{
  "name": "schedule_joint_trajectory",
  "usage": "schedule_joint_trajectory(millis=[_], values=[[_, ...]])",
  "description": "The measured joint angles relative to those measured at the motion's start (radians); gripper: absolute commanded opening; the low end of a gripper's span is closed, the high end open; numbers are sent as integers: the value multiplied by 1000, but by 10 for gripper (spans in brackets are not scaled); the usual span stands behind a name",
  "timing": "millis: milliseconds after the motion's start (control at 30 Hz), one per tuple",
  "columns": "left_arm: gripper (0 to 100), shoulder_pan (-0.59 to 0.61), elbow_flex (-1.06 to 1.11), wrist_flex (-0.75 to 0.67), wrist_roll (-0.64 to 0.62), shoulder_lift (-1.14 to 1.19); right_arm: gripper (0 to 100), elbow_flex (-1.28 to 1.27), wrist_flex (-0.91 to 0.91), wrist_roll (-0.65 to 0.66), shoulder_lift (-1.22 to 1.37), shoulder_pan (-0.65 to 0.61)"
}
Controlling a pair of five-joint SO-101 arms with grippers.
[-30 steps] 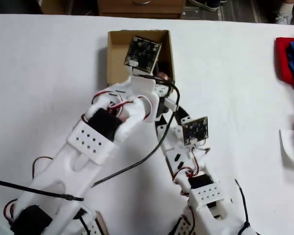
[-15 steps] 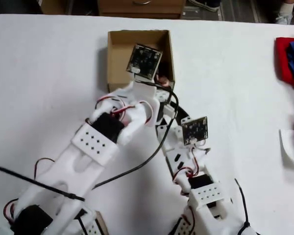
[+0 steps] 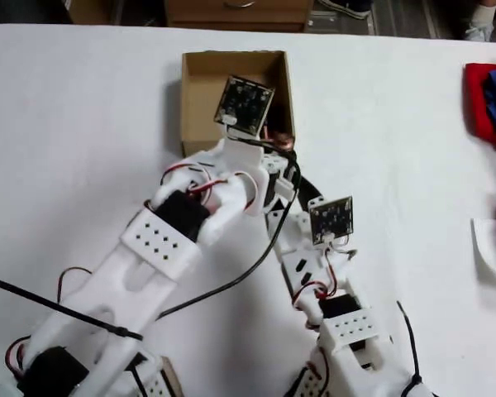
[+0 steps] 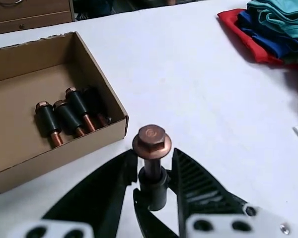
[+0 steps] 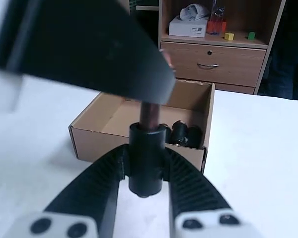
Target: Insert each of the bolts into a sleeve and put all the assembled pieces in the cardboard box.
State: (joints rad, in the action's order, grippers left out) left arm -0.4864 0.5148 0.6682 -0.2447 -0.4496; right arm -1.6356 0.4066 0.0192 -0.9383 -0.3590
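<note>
Where a second earlier the bolt [image 3: 286, 142] head sat at the cardboard box [image 3: 197, 99] rim, it is now just outside the box's near right corner, over the desk [image 3: 83, 124]; the left arm [image 3: 165, 231] has drawn back slightly.

Left wrist view: left end effector [image 4: 153, 161] pinching the bolt shank under its copper head; four assembled pieces [image 4: 64, 116] side by side in the box.

Right wrist view: right end effector [image 5: 146, 156] clamped on the black sleeve [image 5: 145, 163], with the bolt entering its top.
</note>
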Motion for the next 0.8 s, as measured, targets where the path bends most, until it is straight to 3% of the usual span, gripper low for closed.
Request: schedule_joint_trajectory(millis=[500, 667, 800], values=[[136, 28, -155, 210, 2, 0, 21, 0, 0, 0, 0, -3], [133, 196, -239, 276, 23, 0, 21, -2, 0, 0, 0, 6], [132, 400, -196, 341, 169, -2, 21, -2, 0, 0, 0, 20]])
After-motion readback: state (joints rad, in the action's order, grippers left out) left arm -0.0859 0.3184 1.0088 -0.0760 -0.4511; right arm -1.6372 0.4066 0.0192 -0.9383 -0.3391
